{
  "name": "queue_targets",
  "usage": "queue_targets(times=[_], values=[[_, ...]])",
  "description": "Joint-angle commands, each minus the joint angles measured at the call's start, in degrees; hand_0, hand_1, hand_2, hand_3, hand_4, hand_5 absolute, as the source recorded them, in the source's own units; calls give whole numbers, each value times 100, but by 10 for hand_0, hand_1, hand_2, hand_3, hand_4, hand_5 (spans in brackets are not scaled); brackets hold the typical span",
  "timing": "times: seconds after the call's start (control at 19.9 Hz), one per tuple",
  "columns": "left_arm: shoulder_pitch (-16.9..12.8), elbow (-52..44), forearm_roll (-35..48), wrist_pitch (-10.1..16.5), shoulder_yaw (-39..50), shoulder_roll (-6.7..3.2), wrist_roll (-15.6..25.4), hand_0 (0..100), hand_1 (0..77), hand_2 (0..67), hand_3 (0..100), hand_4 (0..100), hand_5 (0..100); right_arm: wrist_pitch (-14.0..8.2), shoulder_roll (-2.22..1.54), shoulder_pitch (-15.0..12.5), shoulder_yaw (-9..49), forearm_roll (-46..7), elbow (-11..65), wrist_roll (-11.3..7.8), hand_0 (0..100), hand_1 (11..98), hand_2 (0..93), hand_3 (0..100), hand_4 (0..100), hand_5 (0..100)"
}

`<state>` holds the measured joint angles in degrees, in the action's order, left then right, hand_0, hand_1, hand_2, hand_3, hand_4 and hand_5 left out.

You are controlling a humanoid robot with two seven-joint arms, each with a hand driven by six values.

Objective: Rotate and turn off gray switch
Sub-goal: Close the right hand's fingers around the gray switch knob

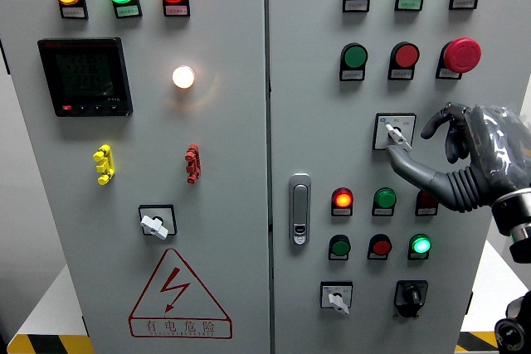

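Dark grey, jointed, plastic-looking right hand (465,159) w/ segmented fingers (415,170), each built from short rounded links w/ visible knuckle seams. Fingertips smooth, slightly lighter grey, tapered. Back of hand covered by glossy, mottled grey shell, reflections across it, maybe a clear film or wrap over it; hard to tell at this res. Palm side darker, ribbed look betw. digits. Below that, black cylindrical wrist section (518,221) w/ a pale grey band round it, partly cut off by right edge. Lower still, black rounded joint housing (516,329) at bottom right corner, w/ circular recess, prob. a screw or bearing cap.
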<state>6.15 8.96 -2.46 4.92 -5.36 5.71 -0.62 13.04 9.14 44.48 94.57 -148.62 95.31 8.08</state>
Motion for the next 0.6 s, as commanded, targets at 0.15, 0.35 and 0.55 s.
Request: queue_targets(times=[0.15, 0.35, 0.55], values=[[0, 0, 0, 0, 0, 0, 0, 336, 0, 123, 223, 119, 123, -29, 9, 166, -17, 0, -267, 1, 0, 347, 638, 972, 929, 994], [0, 0, 0, 0, 0, 0, 0, 335, 0, 123, 222, 119, 123, -64, 0, 184, -26, 0, -337, -8, 0, 344, 641, 970, 931, 989], [0, 0, 0, 0, 0, 0, 0, 335, 0, 123, 222, 119, 123, -65, 0, 184, -70, 0, -390, -8, 0, 344, 642, 969, 932, 988]])
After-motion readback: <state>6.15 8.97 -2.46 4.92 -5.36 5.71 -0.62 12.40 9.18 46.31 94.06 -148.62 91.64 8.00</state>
